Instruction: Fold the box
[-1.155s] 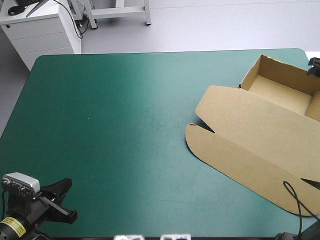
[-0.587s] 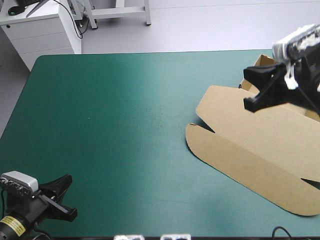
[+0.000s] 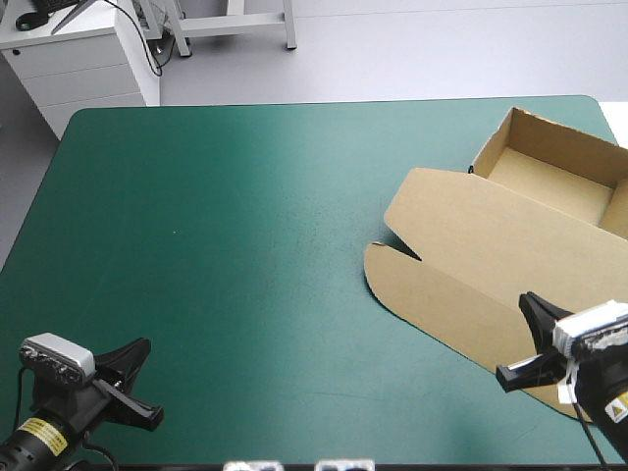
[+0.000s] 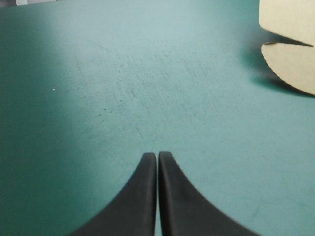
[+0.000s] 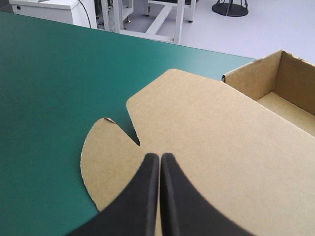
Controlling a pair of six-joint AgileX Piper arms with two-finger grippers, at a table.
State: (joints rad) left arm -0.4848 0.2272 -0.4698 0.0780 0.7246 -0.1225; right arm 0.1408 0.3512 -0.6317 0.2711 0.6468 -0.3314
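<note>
Sitting at the far right of the tabletop [image 3: 245, 245], the brown box [image 3: 549, 186] is lying as an open tray, lid [image 3: 491, 245] flat. The right hand [image 5: 159, 157] is hovering over the lid's near flap, clenched on nothing. The left hand [image 4: 157, 156] is hanging clenched, empty, over the near-left corner.

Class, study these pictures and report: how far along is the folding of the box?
Done: the box has its walls raised into an open tray. In hand: nothing is gripped. The right pincer, shut, is over the flat lid. The left pincer, shut, is over bare table cover, away from the box. Left: the lid and its rounded flap lie unfolded.
</note>
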